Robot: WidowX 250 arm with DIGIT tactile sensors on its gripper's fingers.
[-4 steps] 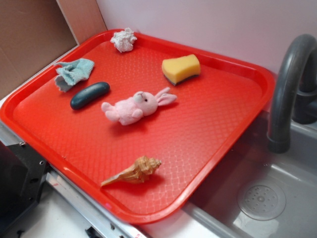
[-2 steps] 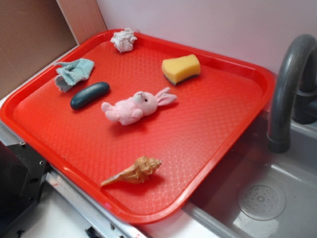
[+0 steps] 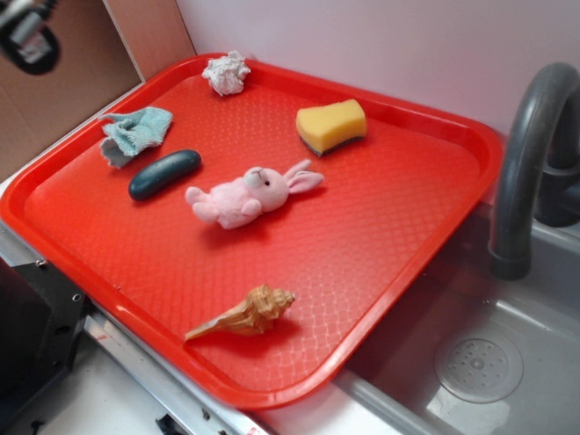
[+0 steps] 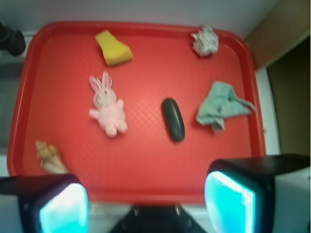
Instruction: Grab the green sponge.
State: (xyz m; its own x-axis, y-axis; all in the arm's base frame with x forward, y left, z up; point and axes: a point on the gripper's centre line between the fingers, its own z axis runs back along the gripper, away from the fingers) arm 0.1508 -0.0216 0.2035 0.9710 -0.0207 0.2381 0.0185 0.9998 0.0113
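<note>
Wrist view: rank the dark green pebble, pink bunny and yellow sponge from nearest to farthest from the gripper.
From the gripper, jaws spread:
1. Dark green pebble, tray centre, slightly right.
2. Pink bunny, left of centre.
3. Yellow sponge, far edge, upper left.

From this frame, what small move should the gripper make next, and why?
Probably advance across the red plastic tray toward the yellow foam sponge with the dark green scouring layer, then descend. The gripper is open, holds nothing, and hangs above the tray's near edge; the sponge lies untouched near the far rim.
</note>
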